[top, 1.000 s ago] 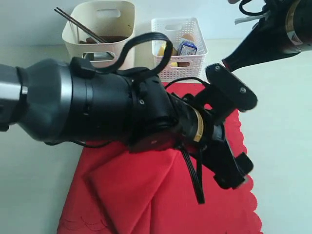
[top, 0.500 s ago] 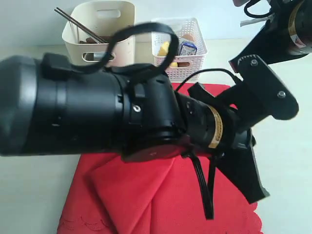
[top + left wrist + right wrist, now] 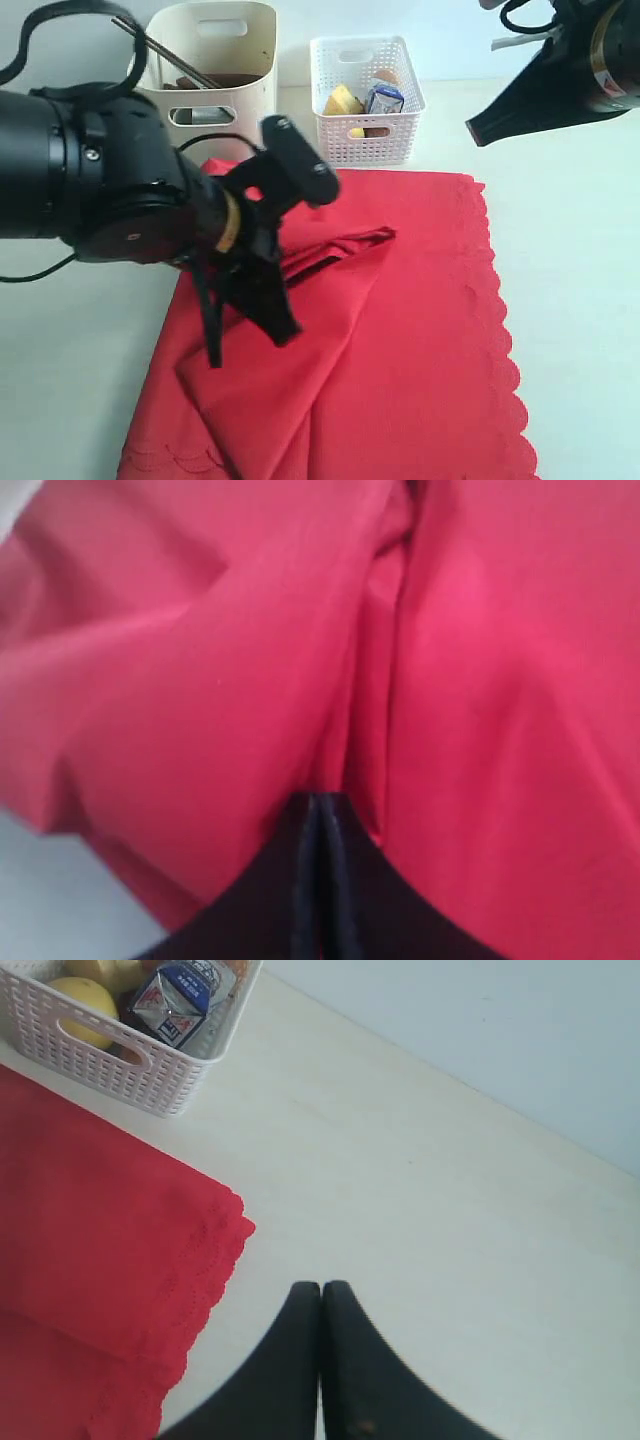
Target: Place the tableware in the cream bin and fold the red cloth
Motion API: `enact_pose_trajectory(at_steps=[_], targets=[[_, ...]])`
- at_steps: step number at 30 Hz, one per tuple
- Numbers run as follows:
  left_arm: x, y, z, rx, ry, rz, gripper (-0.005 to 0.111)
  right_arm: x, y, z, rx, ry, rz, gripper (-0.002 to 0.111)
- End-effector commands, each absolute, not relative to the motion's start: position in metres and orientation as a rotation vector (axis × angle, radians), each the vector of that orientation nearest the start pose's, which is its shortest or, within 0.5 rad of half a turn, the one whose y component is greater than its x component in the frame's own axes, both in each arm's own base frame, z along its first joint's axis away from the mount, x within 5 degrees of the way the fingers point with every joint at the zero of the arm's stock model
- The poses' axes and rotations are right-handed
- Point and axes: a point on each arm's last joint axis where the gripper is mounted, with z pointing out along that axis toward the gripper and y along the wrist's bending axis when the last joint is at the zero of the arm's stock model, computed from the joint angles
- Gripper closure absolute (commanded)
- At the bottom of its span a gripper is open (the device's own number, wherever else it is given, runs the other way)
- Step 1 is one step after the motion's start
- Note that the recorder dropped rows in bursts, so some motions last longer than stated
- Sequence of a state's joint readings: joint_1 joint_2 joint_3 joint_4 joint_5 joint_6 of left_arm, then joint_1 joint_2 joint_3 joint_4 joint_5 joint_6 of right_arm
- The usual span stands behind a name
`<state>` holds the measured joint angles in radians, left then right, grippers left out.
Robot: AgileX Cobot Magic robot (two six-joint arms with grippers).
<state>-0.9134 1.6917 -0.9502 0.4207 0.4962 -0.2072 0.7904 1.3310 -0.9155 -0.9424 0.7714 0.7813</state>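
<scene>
The left gripper (image 3: 318,802) is pinched tight on a raised fold of the red cloth (image 3: 420,330). The right gripper (image 3: 320,1295) hangs closed and empty beside the cloth's scalloped edge.

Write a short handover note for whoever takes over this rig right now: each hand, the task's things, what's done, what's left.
Left hand: shut, seemingly pinching a raised fold of the red cloth.
Right hand: shut, empty, over bare table.
Cream bin: chopsticks stick out; other contents mostly hidden.
Done: no tableware shows outside the bin.
Left: the cloth lies mostly spread, loosely doubled on the left arm's side; finish folding.
</scene>
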Motion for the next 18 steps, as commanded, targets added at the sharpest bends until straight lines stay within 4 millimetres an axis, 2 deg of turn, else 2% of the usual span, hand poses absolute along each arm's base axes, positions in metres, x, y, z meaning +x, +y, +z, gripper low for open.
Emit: enact_pose_trajectory(at_steps=[1,5,8,10,12,15,18], targets=[[0.222,-0.209,0.162,1.223,2.414,0.07,0.107,0.222,0.155,0.292,-0.628,2.145,-0.261,0.108],[0.238,-0.209,0.157,1.175,2.337,-0.028,0.107,0.222,0.157,0.292,-0.626,2.149,-0.23,0.108],[0.24,-0.205,0.162,1.232,2.363,0.074,0.107,0.222,0.157,0.292,-0.625,2.151,-0.228,0.108],[0.241,-0.196,0.172,1.241,2.403,0.191,0.107,0.222,0.158,0.292,-0.635,2.138,-0.227,0.108],[0.242,-0.185,0.184,1.159,2.411,0.265,0.107,0.223,0.159,0.293,-0.644,2.125,-0.213,0.108],[0.241,-0.168,0.204,1.047,2.366,0.306,0.107,0.223,0.159,0.293,-0.646,2.123,-0.209,0.108],[0.237,-0.152,0.21,0.977,2.359,0.318,0.107,0.223,0.16,0.293,-0.645,2.125,-0.208,0.108]])
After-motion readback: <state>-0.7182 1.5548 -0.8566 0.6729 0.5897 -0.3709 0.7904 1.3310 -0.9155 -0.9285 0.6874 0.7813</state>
